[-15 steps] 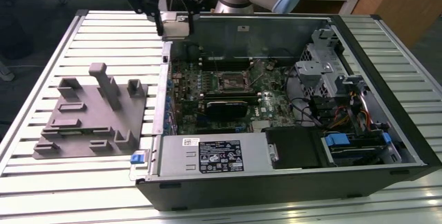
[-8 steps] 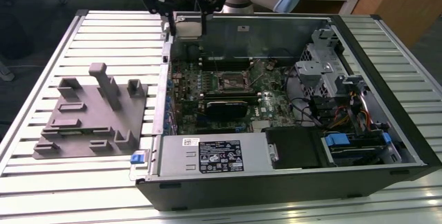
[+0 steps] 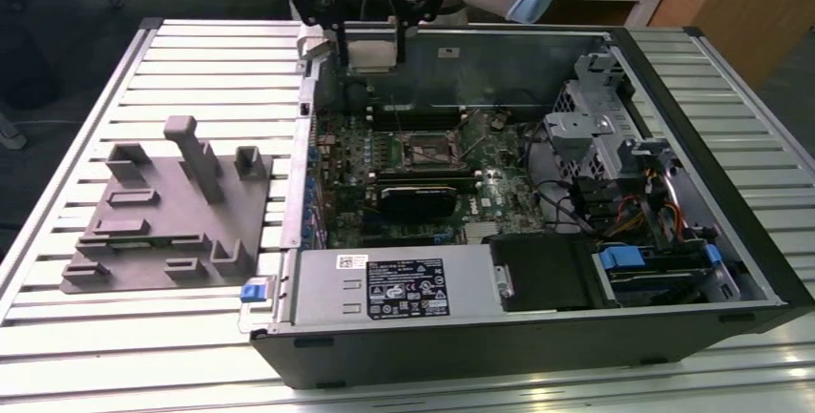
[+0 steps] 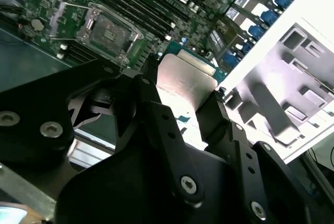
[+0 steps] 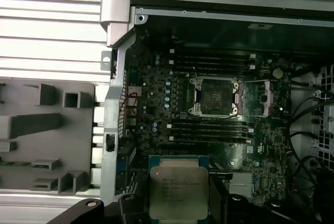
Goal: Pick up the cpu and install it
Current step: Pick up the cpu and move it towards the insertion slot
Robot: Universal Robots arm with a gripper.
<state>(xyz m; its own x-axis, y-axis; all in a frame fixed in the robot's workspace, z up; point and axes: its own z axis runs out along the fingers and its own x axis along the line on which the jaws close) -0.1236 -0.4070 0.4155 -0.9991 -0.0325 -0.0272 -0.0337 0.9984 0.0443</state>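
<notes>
gripper: we see it [image 3: 369,43] high over the far corner of the open computer case [image 3: 510,351], on the exterior view's left side of the case. In both wrist views it [image 4: 182,101] [image 5: 178,205] sits at the near edge of the picture.
grip state: pinching the cpu. The black fingers [image 4: 151,98] press its two opposite edges.
cpu: held in the air in the gripper, with its flat metal lid [image 3: 369,53] showing pale in the exterior view. In the second wrist view we see the lid [image 4: 185,80] between the fingers, with a thin green rim at its far edge. The first wrist view shows it [image 5: 178,192] square-on. It is clear of the board and touches only the fingers.
socket: on the motherboard [image 3: 350,160], mid-case, a silver frame around a dark centre [image 3: 428,151] [image 5: 215,96] [image 4: 107,31]. It is well apart from the cpu.
memory slots: long dark rows [image 5: 209,130] run on both sides of the socket.
fixture tray: gray plastic [image 3: 153,241] with upright blocks, lying on the table [image 3: 204,60] just beside the case on the exterior view's left.
power supply: a metal box [image 3: 395,284] along the near side of the case.
seating: not done. We see the cpu in the grip and off the socket.
</notes>
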